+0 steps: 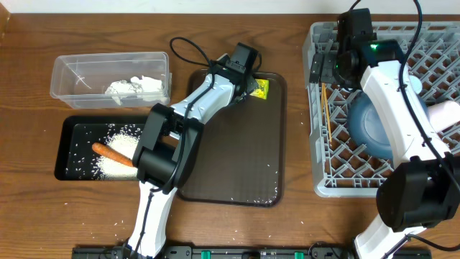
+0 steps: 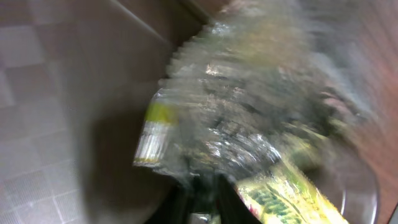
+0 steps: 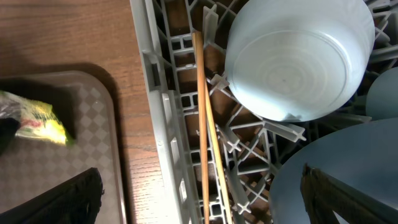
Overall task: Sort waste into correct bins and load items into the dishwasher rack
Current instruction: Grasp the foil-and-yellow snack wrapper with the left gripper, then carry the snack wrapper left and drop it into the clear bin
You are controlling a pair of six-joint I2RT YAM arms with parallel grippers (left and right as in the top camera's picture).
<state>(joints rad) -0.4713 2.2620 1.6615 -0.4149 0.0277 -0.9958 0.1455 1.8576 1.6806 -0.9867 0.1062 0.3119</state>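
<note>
Fingers of the left gripper (image 1: 249, 85) are drawn together on the small yellow-green packet (image 1: 260, 88), which lies at the far edge of the brown tray (image 1: 237, 165). The left wrist view is smeared with blur, yet it shows the packet's shiny crinkled wrapper pressed right up against the fingers, so a pinch on it seems likely. That packet looks like the last piece of waste outside a bin; apart from it the tray carries only a few stray grains near its near-right corner. Further out to the left, the clear tub (image 1: 72, 72) holds the crumpled tissue (image 1: 140, 86) with a greyish crumple beside it that may be foil, and the black bin (image 1: 72, 137) just in front of it holds the rice (image 1: 118, 147) with the carrot (image 1: 108, 151) lying on the heap. On the other side of the tray, the dishwasher rack (image 1: 320, 180) already carries the chopsticks (image 3: 202, 124) along its left edge, the small light-blue bowl (image 3: 298, 56) upside down beside them, the large blue bowl (image 1: 374, 126), and one whitish cup (image 1: 445, 115) at the right. The right gripper (image 3: 200, 177) hangs above the chopsticks with its fingers spread wide and nothing between them. So the loading appears done and the sorting nearly so — what remains, by this reading, is to carry the packet across and drop it into one of the bins.
</note>
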